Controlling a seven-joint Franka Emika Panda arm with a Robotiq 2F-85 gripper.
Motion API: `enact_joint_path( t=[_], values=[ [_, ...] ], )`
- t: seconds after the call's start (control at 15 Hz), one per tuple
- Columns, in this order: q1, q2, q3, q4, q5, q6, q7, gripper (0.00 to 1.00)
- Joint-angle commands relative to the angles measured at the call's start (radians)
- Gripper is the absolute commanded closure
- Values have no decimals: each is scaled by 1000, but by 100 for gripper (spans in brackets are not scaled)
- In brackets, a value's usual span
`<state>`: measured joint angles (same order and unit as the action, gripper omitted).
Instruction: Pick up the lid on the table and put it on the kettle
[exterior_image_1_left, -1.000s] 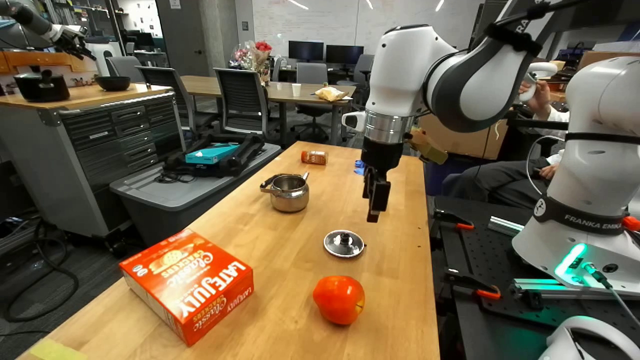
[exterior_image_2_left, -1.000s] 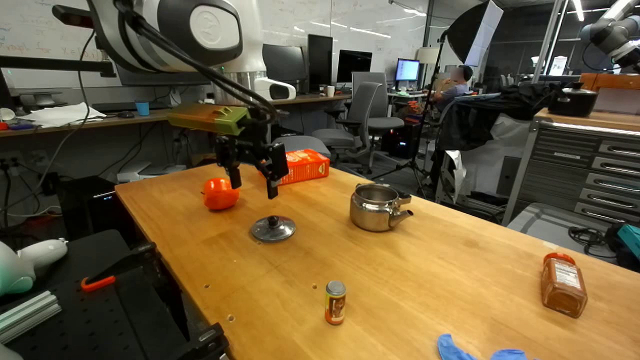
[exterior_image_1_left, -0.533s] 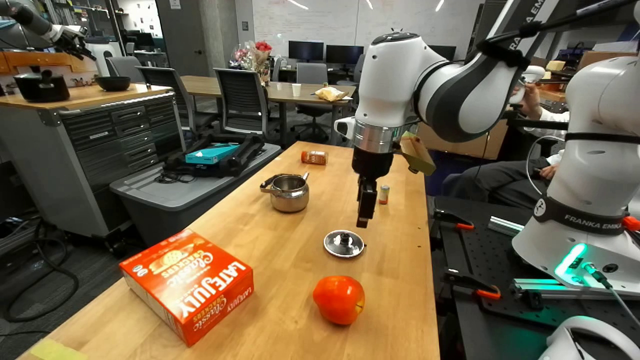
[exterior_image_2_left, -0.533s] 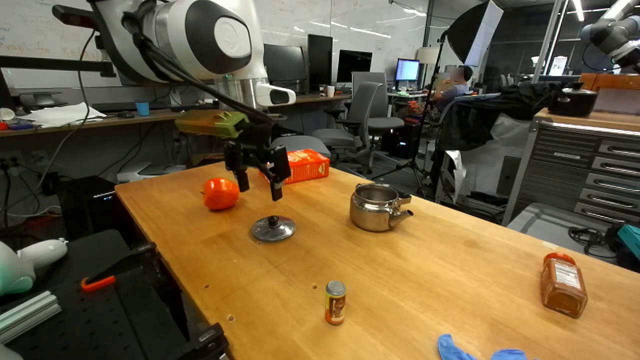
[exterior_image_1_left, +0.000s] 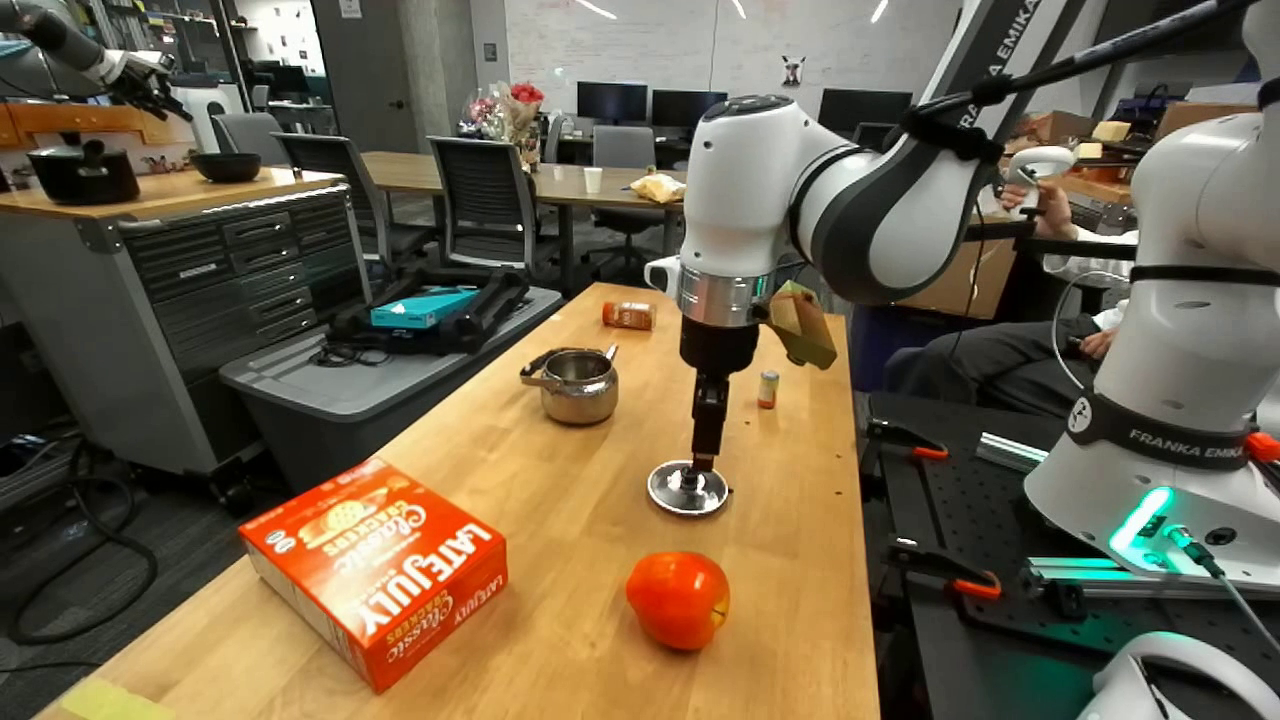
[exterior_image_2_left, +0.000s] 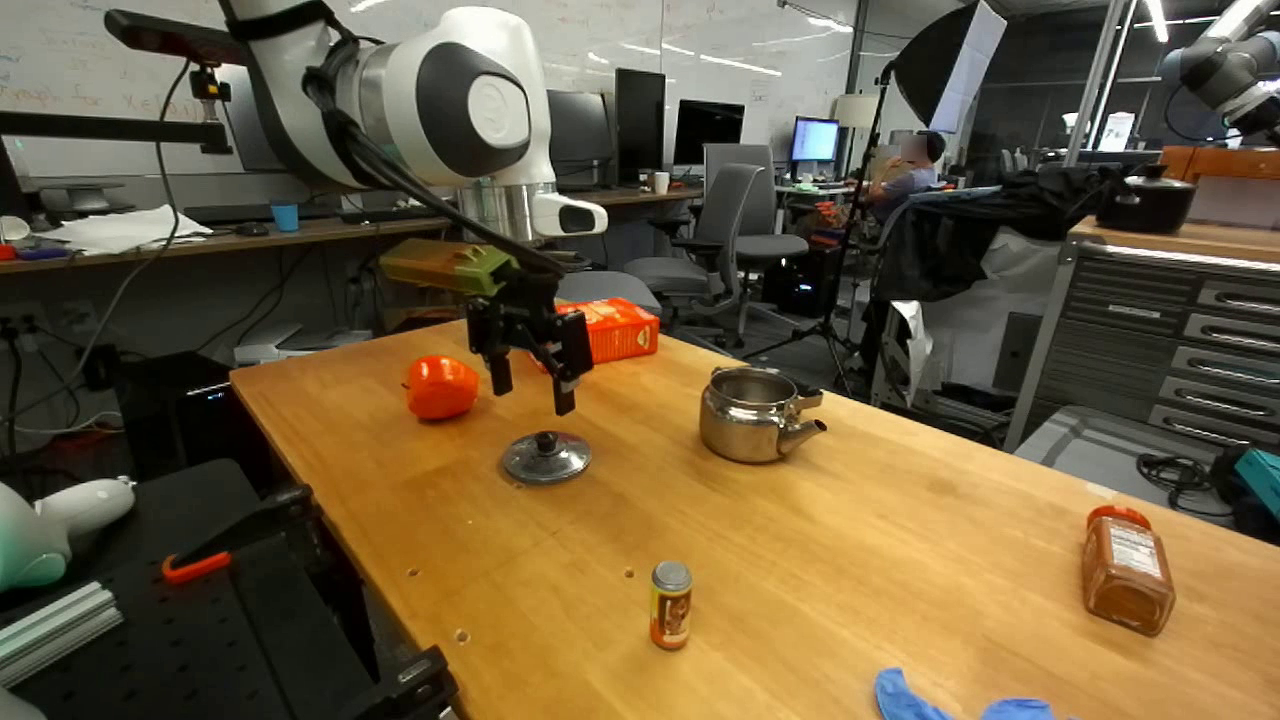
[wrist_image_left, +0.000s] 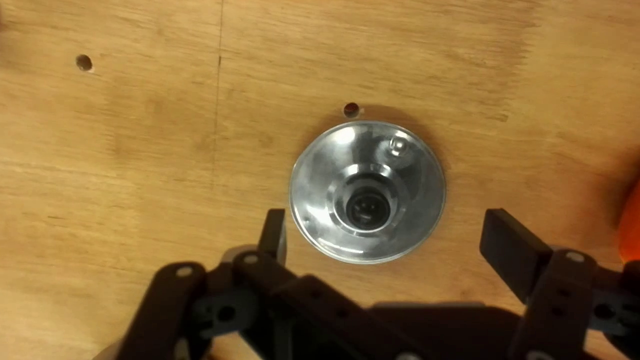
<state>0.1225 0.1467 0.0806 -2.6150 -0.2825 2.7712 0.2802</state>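
Observation:
The lid (exterior_image_1_left: 680, 497), a shiny silver disc with a dark knob, lies flat on the table, knob up. It shows in both exterior views (exterior_image_2_left: 560, 465) and in the wrist view (wrist_image_left: 415, 200). My gripper (exterior_image_1_left: 704, 465) points down, open and empty, close above the lid. In an exterior view its fingertips (exterior_image_2_left: 533, 400) hang apart above the lid. In the wrist view the two fingers (wrist_image_left: 385, 215) stand wide apart, one on either side of the lid, not touching it. The silver kettle (exterior_image_1_left: 580, 392) stands upright with its top uncovered, also in an exterior view (exterior_image_2_left: 745, 425); it is out of the wrist view.
A red fruit-like ball (exterior_image_1_left: 678, 600) sits near the lid; its edge shows in the wrist view (wrist_image_left: 631, 227). A red cracker box (exterior_image_1_left: 375, 560), a small can (exterior_image_2_left: 671, 605), a spice jar (exterior_image_2_left: 1127, 570) and a blue glove (exterior_image_2_left: 910, 695) are also on the table.
My gripper has come down and across to just above the lid, staying open. The small can has come into sight behind the arm in an exterior view. Lid and kettle have not moved.

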Motion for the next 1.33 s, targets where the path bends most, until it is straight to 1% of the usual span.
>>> enact_joint_path(
  t=[0.0,0.67,1.0,1.13,1.2,1.27],
  values=[
    [19,61,-11,58,33,-23,-11,0],
    [20,145,-18,109,99,-26,-37,0],
    [28,174,-31,129,99,-39,-33,0],
    [32,182,-35,137,95,-48,-27,25],
    [33,186,-36,140,96,-50,-27,32],
    [34,189,-37,143,96,-54,-25,42]
  ],
)
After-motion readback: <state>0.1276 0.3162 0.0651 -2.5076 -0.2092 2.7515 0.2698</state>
